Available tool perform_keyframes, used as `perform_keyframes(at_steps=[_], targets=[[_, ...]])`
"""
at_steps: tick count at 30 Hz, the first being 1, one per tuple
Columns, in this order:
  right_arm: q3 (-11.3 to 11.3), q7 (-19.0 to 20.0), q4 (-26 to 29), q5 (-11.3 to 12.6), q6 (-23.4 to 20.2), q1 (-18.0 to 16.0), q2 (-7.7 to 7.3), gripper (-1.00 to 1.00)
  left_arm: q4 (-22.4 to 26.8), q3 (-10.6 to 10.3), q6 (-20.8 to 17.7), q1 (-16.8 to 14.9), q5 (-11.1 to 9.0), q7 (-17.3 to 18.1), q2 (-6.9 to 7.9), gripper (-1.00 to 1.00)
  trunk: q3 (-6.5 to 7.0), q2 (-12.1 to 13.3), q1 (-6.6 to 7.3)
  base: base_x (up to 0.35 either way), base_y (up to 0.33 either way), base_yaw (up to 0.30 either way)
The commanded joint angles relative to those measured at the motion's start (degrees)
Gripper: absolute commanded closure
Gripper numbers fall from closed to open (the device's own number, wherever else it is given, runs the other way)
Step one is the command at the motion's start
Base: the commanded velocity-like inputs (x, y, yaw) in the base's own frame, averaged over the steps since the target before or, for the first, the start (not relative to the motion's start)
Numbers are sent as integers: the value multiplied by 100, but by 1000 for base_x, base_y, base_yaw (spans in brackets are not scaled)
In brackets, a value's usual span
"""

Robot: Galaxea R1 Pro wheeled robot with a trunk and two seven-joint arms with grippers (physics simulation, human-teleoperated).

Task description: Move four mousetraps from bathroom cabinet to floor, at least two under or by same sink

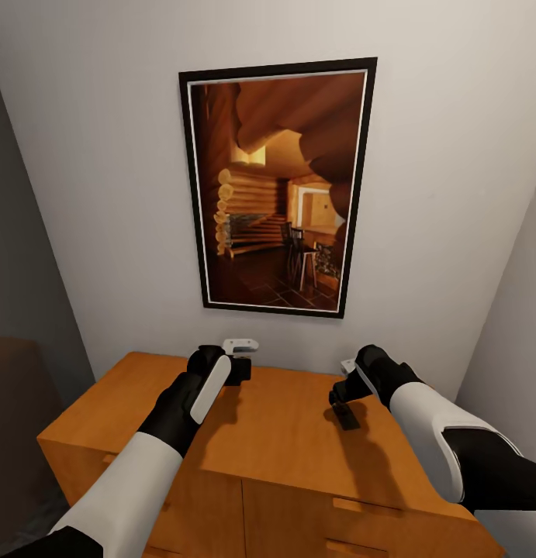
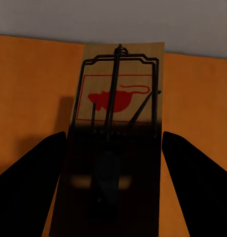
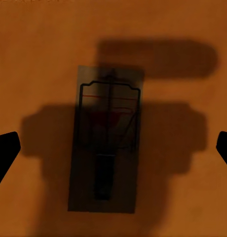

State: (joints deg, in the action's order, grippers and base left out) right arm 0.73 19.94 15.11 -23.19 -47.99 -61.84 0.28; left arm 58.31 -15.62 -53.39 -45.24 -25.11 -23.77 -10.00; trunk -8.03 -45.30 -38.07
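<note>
Head view, left to right: grey side wall; orange-brown cabinet with flat top and drawer fronts carrying slim bar handles; left arm reaching over the cabinet top, left gripper close to the white back wall, fingers hidden behind the wrist; framed picture of a log-cabin interior hanging on that wall above the cabinet; right gripper held above the cabinet top, a small dark flat shape, the right-hand mousetrap, lying just beneath it in shadow. Left wrist view, detail not legible from the head: left-hand mousetrap, wooden board with dark wire bar and a red mouse print, held up off the cabinet top near the wall edge, gripped between two dark fingers closed on the board's side edges. Right wrist view, seen from above: the right-hand mousetrap flat on the orange surface, wholly in the gripper's shadow, fingertips at the frame edges, spread well apart and clear of the board.
</note>
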Motion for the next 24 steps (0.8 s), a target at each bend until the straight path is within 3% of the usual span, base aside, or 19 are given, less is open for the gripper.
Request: perform_keyframes(at_steps=[1,14,19,24], targets=[[10,46,9,-61,-20,-3,1,-100,5,-5,-13,-5,-55,-57,0,100,-10,-8,-2,0,0,0],[14,100,18,-62,-18,-3,2,-100,5,-4,-13,-4,-55,-55,0,100,-10,-8,-2,0,0,0],[6,521,18,-66,-18,-3,1,-100,5,-3,-13,-4,-55,-57,0,100,-10,-8,-2,0,0,0],[-1,705,18,-73,-18,-3,-1,-100,5,-4,-13,-3,-55,-57,0,100,-10,-8,-2,0,0,0]])
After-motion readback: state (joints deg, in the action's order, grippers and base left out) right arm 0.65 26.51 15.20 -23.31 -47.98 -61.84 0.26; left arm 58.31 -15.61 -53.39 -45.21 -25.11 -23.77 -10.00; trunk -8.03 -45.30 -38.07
